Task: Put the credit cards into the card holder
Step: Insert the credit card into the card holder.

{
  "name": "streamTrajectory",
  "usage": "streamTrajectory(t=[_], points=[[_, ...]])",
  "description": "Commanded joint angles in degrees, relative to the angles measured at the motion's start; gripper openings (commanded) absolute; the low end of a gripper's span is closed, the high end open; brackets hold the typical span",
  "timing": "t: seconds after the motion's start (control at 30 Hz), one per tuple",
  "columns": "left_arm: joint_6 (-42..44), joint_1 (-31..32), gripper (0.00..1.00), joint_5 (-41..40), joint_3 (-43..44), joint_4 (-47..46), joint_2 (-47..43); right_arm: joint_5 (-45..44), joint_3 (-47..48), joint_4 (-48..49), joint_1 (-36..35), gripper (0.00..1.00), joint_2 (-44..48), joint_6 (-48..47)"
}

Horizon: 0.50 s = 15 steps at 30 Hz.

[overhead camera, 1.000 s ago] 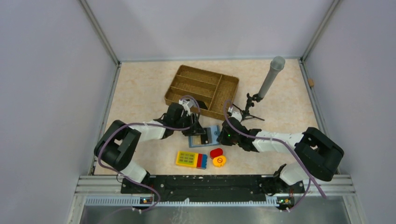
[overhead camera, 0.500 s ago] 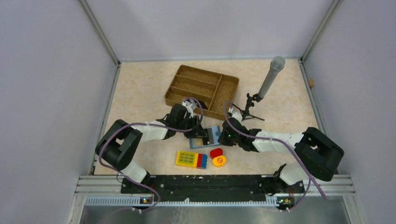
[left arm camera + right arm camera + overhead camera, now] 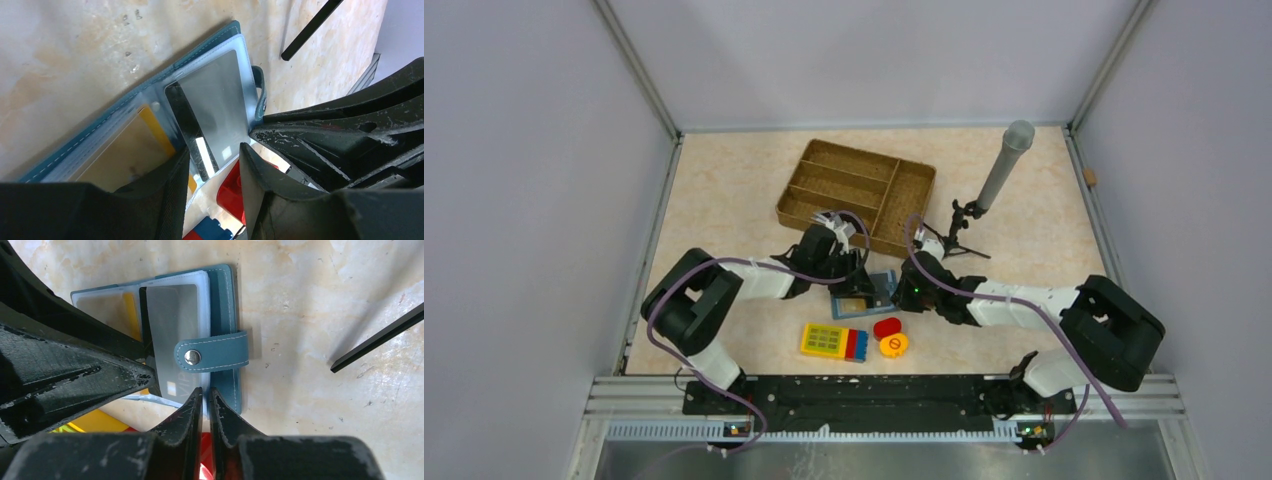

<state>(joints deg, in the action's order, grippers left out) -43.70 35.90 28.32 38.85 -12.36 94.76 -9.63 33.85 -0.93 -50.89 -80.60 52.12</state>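
The teal card holder (image 3: 871,296) lies open on the table, its snap tab (image 3: 212,356) folded across the inside. A grey card with a black stripe (image 3: 215,105) sits in its clear right pocket, shown again in the right wrist view (image 3: 172,315). A tan-yellow card (image 3: 125,150) fills the left pocket. My left gripper (image 3: 215,148) hovers open over the holder's near edge, the grey card's striped edge between its fingers. My right gripper (image 3: 205,390) is nearly closed, at the holder's right edge beside the tab. Both grippers meet over the holder (image 3: 879,288).
A brown wicker divided tray (image 3: 856,190) stands behind the holder. A grey tube on a black tripod (image 3: 1002,168) is to the right, one leg (image 3: 375,340) reaching near the holder. A yellow keypad block (image 3: 834,342), a red piece (image 3: 886,327) and an orange disc (image 3: 893,345) lie in front.
My left gripper has slid rightward over the card holder and covers more of it. The right arm has stayed at the holder's edge, its jaws easing by a sliver.
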Motion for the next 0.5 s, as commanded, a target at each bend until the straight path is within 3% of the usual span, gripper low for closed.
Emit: streamTrajectory(t=[0.0,0.47], points=[[-0.8,1.6,0.43,-1.9,2.5,1.0,1.5,-1.6,0.0,0.4,-0.7,0.10,2.4,-0.4],[-0.9,4.5,0.45,-3.7,6.5,3.5,2.8,-7.1,1.5,-5.1,-0.2,0.41,4.1,-2.7]])
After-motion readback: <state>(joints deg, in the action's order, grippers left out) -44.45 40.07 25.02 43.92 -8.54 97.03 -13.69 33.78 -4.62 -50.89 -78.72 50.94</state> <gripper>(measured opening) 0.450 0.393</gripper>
